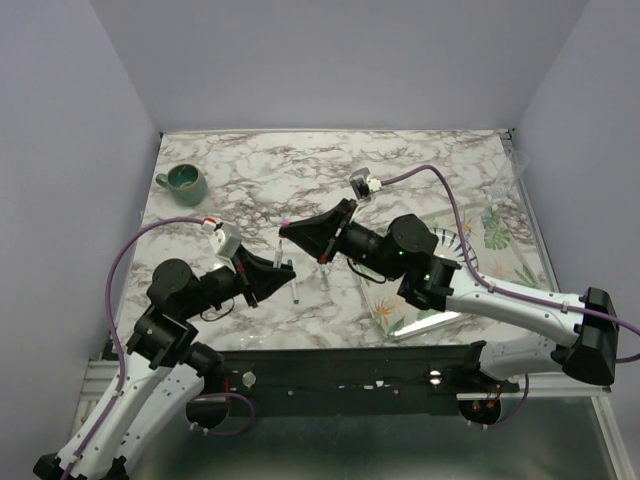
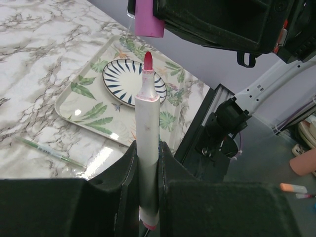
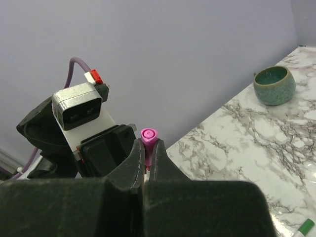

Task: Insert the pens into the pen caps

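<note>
My left gripper point(image 2: 147, 148) is shut on a white pen point(image 2: 147, 123) and holds it upright, its red tip point(image 2: 147, 60) pointing up. My right gripper point(image 3: 147, 147) is shut on a pink pen cap point(image 3: 148, 136). In the left wrist view the cap point(image 2: 149, 19) hangs just above the red tip, slightly apart from it. In the top view the two grippers meet over the table's middle, left point(image 1: 276, 272) and right point(image 1: 288, 234), with the cap point(image 1: 286, 221) at the right fingertips. A green-ended pen point(image 2: 49, 150) lies on the marble. Another pen point(image 1: 325, 270) lies under the right gripper.
A leaf-patterned tray point(image 1: 395, 310) holding a striped plate point(image 2: 129, 81) sits on the right under the right arm. A teal mug point(image 1: 183, 180) stands at the far left, and also shows in the right wrist view point(image 3: 274, 85). A pen point(image 1: 297, 288) lies near the table's middle.
</note>
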Motion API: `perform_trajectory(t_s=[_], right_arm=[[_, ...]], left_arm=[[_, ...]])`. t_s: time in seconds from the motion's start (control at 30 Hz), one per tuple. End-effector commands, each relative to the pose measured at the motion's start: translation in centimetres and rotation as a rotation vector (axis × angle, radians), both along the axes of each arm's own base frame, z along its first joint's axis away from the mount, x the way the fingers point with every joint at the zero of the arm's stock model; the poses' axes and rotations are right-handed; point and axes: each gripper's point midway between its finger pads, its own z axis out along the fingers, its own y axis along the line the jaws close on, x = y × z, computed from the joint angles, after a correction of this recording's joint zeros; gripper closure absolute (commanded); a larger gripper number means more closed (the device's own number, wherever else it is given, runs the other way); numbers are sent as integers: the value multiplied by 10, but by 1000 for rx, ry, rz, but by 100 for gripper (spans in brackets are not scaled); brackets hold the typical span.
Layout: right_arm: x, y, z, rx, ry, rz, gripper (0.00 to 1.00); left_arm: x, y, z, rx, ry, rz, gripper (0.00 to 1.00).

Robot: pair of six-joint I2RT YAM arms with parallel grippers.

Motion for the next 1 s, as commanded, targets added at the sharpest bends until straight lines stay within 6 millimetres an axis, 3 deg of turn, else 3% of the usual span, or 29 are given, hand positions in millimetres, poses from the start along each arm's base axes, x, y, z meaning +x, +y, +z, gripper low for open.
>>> perform_trajectory(t_s=[0.0, 0.43, 0.7, 0.87, 0.97], right_arm=[[-2, 6, -16, -43, 13, -5, 99], [-12, 12, -50, -87, 64, -22, 99], [-10, 6, -33, -90, 7, -44, 99], [-29, 9, -32, -107, -79, 57, 99], [-53, 17, -39, -115, -106, 203, 99]], left_arm=[[1, 4, 6, -2, -29, 23, 100], [3, 7, 7, -2, -36, 46, 100], [1, 7, 9, -7, -47, 45, 100], [-5, 7, 14, -29, -71, 24, 100], [-9, 6, 20, -48, -93, 8, 100]])
